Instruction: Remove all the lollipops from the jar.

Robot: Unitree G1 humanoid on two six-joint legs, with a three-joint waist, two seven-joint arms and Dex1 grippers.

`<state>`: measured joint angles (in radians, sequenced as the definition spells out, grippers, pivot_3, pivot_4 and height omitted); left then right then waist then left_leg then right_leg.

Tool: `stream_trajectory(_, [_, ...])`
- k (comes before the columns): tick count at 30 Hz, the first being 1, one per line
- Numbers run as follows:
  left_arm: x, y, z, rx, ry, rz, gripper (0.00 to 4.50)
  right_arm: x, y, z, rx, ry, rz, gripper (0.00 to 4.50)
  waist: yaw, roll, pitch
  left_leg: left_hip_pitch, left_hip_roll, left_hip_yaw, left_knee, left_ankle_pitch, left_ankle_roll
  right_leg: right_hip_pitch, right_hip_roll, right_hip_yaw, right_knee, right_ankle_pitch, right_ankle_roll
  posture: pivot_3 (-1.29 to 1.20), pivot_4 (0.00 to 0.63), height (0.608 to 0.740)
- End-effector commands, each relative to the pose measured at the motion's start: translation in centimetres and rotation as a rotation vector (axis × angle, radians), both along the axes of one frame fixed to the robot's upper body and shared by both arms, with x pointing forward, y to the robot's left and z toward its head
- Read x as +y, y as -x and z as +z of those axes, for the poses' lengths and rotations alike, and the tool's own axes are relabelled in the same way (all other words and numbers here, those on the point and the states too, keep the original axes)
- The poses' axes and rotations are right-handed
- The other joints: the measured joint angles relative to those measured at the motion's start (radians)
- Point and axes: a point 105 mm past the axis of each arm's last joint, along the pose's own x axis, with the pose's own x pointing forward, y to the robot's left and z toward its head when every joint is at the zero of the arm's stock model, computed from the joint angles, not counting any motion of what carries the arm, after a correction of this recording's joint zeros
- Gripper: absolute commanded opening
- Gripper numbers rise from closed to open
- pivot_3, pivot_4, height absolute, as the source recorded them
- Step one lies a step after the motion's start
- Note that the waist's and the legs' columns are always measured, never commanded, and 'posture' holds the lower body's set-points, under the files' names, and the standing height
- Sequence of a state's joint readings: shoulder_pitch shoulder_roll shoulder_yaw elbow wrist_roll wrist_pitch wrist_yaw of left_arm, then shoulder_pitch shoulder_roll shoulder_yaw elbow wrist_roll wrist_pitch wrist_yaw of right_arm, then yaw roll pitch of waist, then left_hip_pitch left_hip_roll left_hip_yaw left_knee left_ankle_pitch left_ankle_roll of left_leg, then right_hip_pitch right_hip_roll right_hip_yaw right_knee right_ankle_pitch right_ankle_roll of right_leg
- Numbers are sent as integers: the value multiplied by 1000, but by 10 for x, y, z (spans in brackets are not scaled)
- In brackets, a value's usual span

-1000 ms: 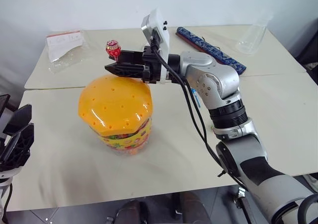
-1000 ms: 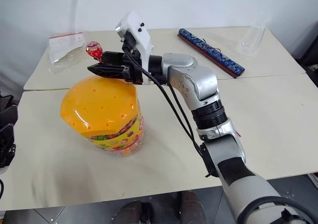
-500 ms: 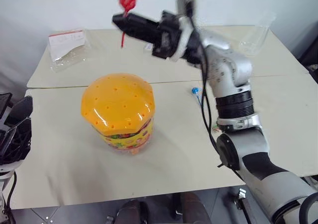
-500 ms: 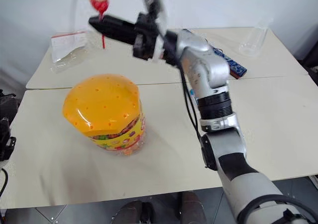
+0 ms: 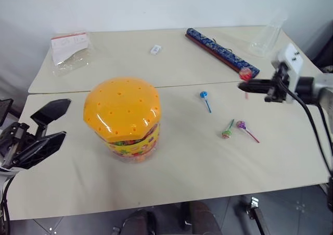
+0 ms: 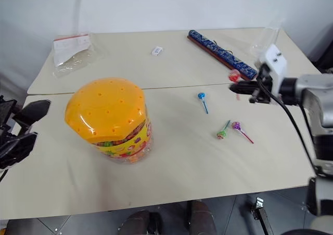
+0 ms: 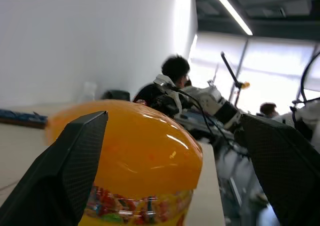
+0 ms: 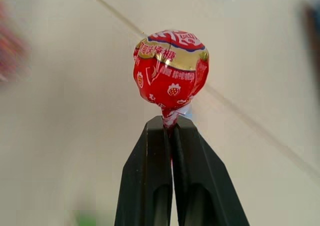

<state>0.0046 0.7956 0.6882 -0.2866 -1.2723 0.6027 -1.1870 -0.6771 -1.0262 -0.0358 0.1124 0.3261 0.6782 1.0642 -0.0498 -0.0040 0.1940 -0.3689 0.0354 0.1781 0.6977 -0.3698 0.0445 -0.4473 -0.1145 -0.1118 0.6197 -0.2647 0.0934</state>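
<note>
The jar (image 5: 122, 118), a clear tub with a candy label and a holed orange dome lid, stands left of the table's middle. To its left my left gripper (image 5: 60, 122) is open, its fingers (image 7: 70, 171) spread toward the jar's side, apart from it. Over the table's right side, my right gripper (image 5: 241, 87) is shut on the stick of a red lollipop (image 8: 171, 73), whose head stands up above the fingertips. Three lollipops lie on the table right of the jar: blue (image 5: 204, 95), green (image 5: 227, 133) and purple (image 5: 241, 124).
A clear plastic bag (image 5: 70, 47) lies at the back left. A small white item (image 5: 155, 49) is at the back middle. At the back right are a long blue patterned bar (image 5: 221, 51) and a clear plastic cup (image 5: 268, 37). People show behind the jar in the left wrist view.
My right arm swung from above the jar far to the right and down, carrying the red lollipop. My left gripper moved right, toward the jar.
</note>
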Motion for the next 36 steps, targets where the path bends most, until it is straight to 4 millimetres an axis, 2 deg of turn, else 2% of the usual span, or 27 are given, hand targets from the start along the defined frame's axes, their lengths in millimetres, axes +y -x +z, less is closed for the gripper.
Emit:
stream_trajectory(1, [1,3,6,-23,-39,-10,4500,-14,5,-10,11,39,-81,19,-6,0,0,0,0,1,0,0,0,0,0,0,0,0,0,0,150,740])
stream_trajectory(3, [8,3,8,-17,-86,-3,4500,-39,10,-57,118,90,-184,19,-6,1,1,0,0,2,0,0,0,-1,0,2,0,-1,-1,0,150,740])
stream_trajectory(5, [13,3,9,-8,-123,-1,4500,-54,15,-82,164,135,-232,19,-4,1,1,0,1,2,0,0,-1,-1,1,1,1,-1,-2,0,150,740])
stream_trajectory(6, [15,4,10,-3,-133,-5,4500,-59,16,-86,167,148,-240,19,-4,2,1,0,1,2,0,0,-1,-1,1,0,1,-1,-2,0,150,740])
stream_trajectory(7, [17,4,10,1,-141,-2,4500,-61,16,-86,161,132,-247,19,-4,3,2,0,1,2,0,0,-1,-1,1,1,1,-1,-2,0,150,740])
stream_trajectory(8, [19,5,9,7,-152,1,4500,-61,16,-85,156,97,-254,511,-4,4,2,0,0,3,0,0,-1,-1,1,1,0,-1,-2,0,150,740])
stream_trajectory(11, [28,5,6,33,-173,17,4500,-60,16,-81,137,53,-225,1315,-5,4,2,0,0,3,0,0,-1,-1,1,1,0,-1,-2,0,150,740])
stream_trajectory(14, [33,3,3,42,-177,23,4500,-55,17,-75,94,24,-164,2313,-4,4,2,0,1,3,0,0,-1,-1,1,1,0,-2,-2,0,150,740])
stream_trajectory(20, [37,-1,-4,57,-160,61,4500,-24,25,-33,-185,-103,137,4330,-4,4,2,0,1,3,0,0,-1,-1,2,1,0,-2,-2,0,150,740])
stream_trajectory(21, [37,-2,-5,63,-157,73,4500,-20,25,-25,-234,-141,170,4466,-4,4,2,0,1,3,0,0,-1,-1,2,1,1,-2,-2,0,150,740])
stream_trajectory(25, [42,-6,-10,113,-161,119,4500,0,26,-8,-318,-219,280,4466,-4,4,2,0,1,3,1,0,-1,-1,2,2,2,-2,-2,0,150,740])
stream_trajectory(29, [52,-11,-21,143,-173,206,4500,50,31,-9,-346,-229,495,4466,-7,4,2,2,2,3,1,0,-1,-1,2,2,3,-2,-2,0,150,740])
stream_trajectory(33, [69,-32,-50,240,-275,442,4500,76,27,-9,-407,-257,557,4466,-5,4,2,1,2,2,1,0,-1,-1,2,1,4,-2,-3,0,150,740])
stream_trajectory(36, [83,-44,-64,218,-281,658,4500,83,19,-25,-452,-214,572,4466,-1,4,2,2,1,2,1,0,-1,-1,1,1,4,-2,-2,0,150,740])
